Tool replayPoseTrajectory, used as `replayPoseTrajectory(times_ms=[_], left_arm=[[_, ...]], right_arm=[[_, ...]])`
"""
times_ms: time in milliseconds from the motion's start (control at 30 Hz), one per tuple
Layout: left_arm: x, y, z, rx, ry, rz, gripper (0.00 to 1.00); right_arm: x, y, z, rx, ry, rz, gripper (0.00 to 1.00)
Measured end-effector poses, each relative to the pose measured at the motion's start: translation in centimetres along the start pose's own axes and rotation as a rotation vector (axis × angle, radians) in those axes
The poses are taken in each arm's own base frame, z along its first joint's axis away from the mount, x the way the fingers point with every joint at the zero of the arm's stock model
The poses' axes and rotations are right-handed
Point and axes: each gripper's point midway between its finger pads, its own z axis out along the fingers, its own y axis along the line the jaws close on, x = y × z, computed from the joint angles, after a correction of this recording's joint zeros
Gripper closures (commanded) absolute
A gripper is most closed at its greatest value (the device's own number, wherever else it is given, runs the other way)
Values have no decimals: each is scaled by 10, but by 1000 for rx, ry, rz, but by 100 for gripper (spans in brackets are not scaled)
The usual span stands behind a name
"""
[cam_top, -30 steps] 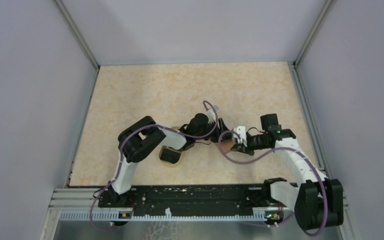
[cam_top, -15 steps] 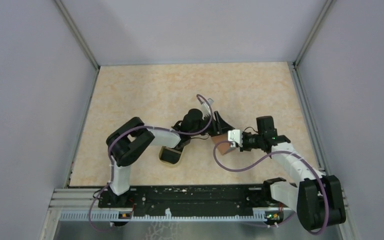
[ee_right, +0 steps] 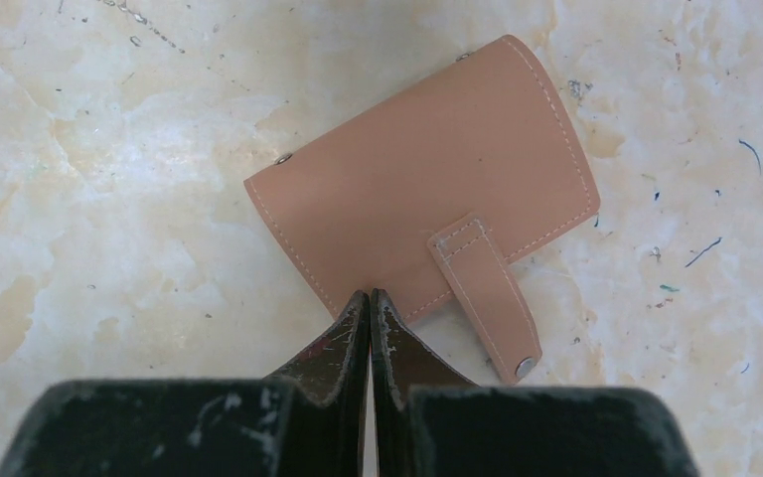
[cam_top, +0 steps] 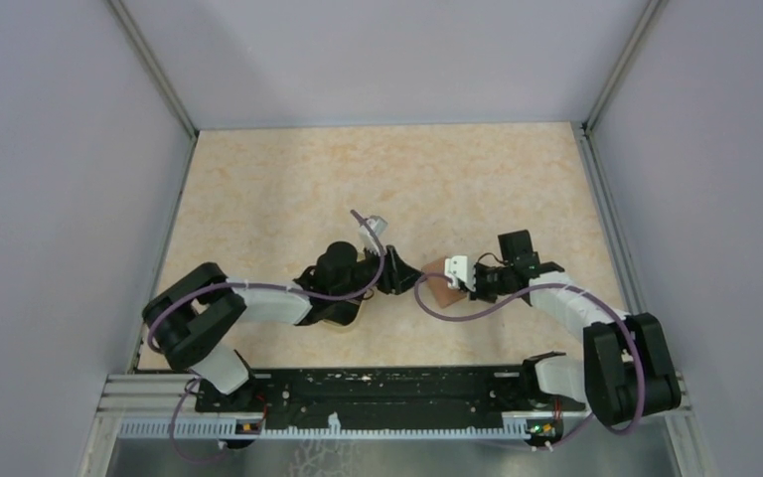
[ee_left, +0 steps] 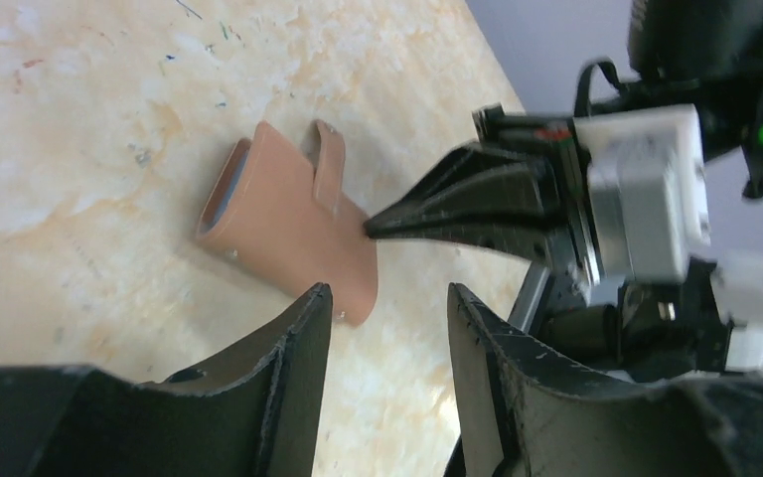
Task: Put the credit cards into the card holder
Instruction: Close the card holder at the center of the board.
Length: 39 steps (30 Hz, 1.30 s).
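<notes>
We are touching our clenched right gripper (ee_right: 370, 295) to the card holder (ee_right: 427, 189) lying on the table (ee_right: 109, 99); our left gripper (ee_left: 389, 298) is hovering released and empty nearby.

Left arm reaches low across the middle, and the left end effector (ee_left: 387, 303) has its fingers parted. Right arm bends inward, right end effector (ee_right: 370, 298) pinched tight, tip aimed toward its partner.
</notes>
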Motion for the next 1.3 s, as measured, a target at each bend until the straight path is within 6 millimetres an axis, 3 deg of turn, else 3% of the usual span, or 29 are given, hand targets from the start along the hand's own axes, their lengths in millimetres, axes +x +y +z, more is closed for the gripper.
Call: replayPoseTrajectory(times_ms=[300, 400, 467, 567, 633, 700, 967, 1200, 1300], left_arm=[[24, -8, -76, 110, -118, 373, 46], [34, -27, -85, 203, -156, 578, 43], [40, -48, -85, 289, -186, 755, 35], [48, -69, -77, 374, -206, 1017, 21], [52, -76, -68, 401, -217, 1176, 3], [56, -75, -59, 402, -220, 1321, 1], [74, -28, -20, 293, -61, 1652, 2], [74, -6, 16, 226, 154, 1842, 25], [76, 6, 29, 212, 283, 1900, 29]], right_arm=[[-8, -3, 3, -81, -3, 147, 100], [-12, -7, 5, -113, -3, 211, 99], [-13, -7, 5, -128, -3, 247, 99], [-15, -5, 5, -146, 1, 292, 98], [-16, -4, 4, -154, 5, 323, 98], [-16, -4, 5, -158, 8, 346, 98], [-15, 1, 7, -186, 31, 428, 98], [-16, 1, 6, -191, 35, 458, 98], [-16, 2, 6, -193, 35, 468, 98]])
